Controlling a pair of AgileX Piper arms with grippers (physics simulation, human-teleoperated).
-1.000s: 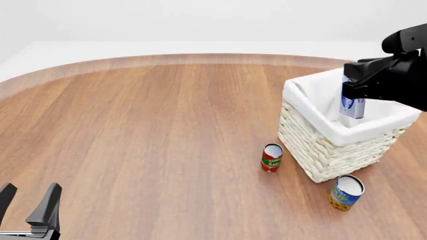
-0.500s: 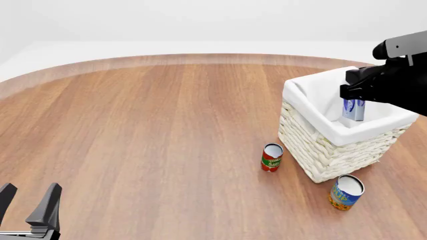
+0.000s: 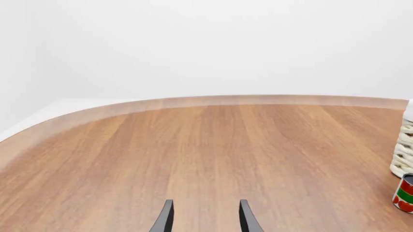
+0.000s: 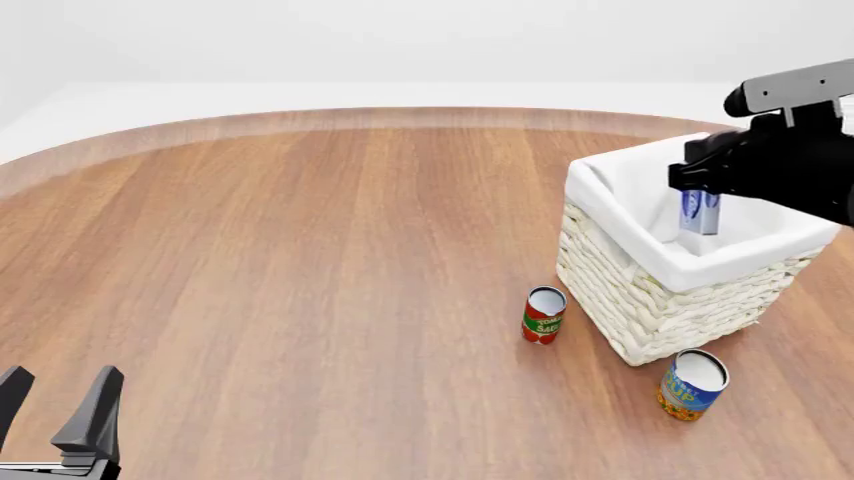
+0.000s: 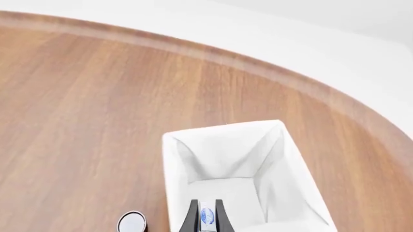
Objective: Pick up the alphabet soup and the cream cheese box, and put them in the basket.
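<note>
The cream cheese box (image 4: 702,222), white and pale blue, hangs upright inside the basket (image 4: 627,290), its lower end below the cloth rim. My right gripper (image 4: 699,200) is shut on it from above. In the right wrist view the cream cheese box (image 5: 206,216) sits between the two dark fingers (image 5: 192,218) over the basket's white lining (image 5: 226,164). The alphabet soup (image 4: 693,384), a blue can with orange marks, stands on the table by the basket's near corner. Far away at the near left, my left gripper (image 4: 60,405) is open and holds nothing.
A slimmer red-and-green can (image 4: 543,315) stands just left of the basket, and it shows beside the basket's weave (image 3: 404,154) as the can (image 3: 405,194) in the left wrist view. A can's pale top (image 5: 132,223) lies beside the basket. The wooden table's curved far edge (image 4: 400,118) runs behind.
My right arm has shifted slightly left over the basket, still holding the box, which now sits a little deeper inside the rim. The left arm has not moved.
</note>
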